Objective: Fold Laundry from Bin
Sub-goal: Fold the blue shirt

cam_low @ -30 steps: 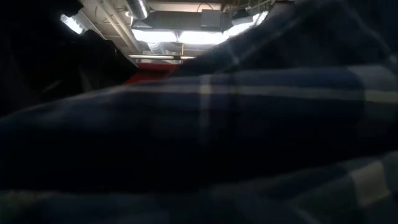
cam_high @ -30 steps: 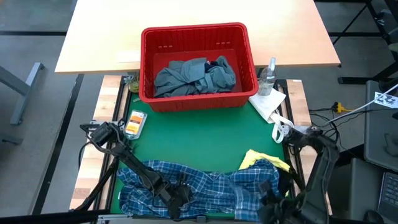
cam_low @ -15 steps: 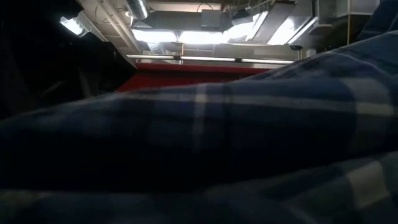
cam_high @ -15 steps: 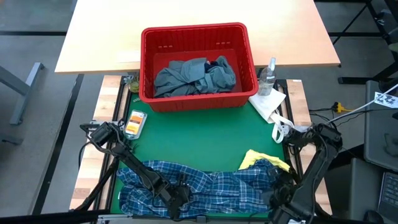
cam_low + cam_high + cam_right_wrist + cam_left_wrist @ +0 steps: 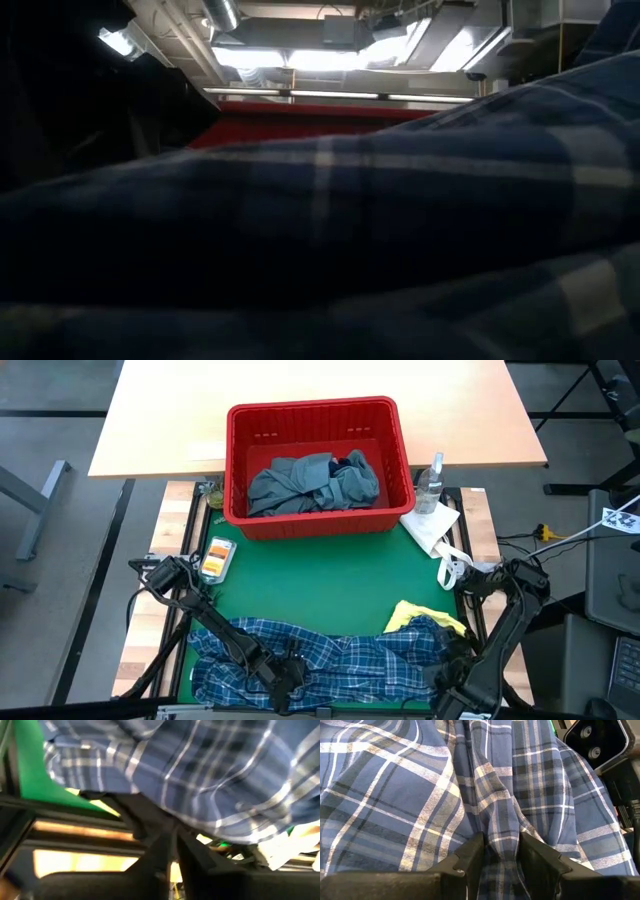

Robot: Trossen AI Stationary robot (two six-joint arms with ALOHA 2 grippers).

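The blue-white plaid shirt (image 5: 330, 660) lies spread along the near edge of the green mat (image 5: 320, 580) and fills the low view (image 5: 320, 250). My left gripper (image 5: 287, 678) is shut on its middle. My right gripper (image 5: 448, 672) is at its near right end, fingers nearly together (image 5: 172, 837). A small yellow garment (image 5: 420, 615) lies on the mat with the shirt's right end overlapping its near side. The red bin (image 5: 318, 410) stands at the far side of the mat. It holds a grey-blue garment (image 5: 300, 485) and a dark navy one (image 5: 357, 460). My left gripper pinches a raised fold of the shirt (image 5: 502, 845) between its two fingers (image 5: 470, 857), slanting down from the far left side. The cloth around the fold lies on the mat. My right gripper reaches toward the shirt's near right edge (image 5: 200, 827) from above. Its fingertips show just off the cloth's edge, and no hold shows.
A clear spray bottle (image 5: 432, 482) and a white paper towel (image 5: 432, 525) sit to the right of the bin. An orange-and-green packet (image 5: 216, 558) lies at the mat's left edge. Bare green mat shows between the bin and the shirt.
My right gripper has gone down toward the table's near edge and tipped more steeply downward. The shirt's right part has sunk with it and now lies flatter on the mat, uncovering the bin in the low view. The left half of the shirt has stayed put.
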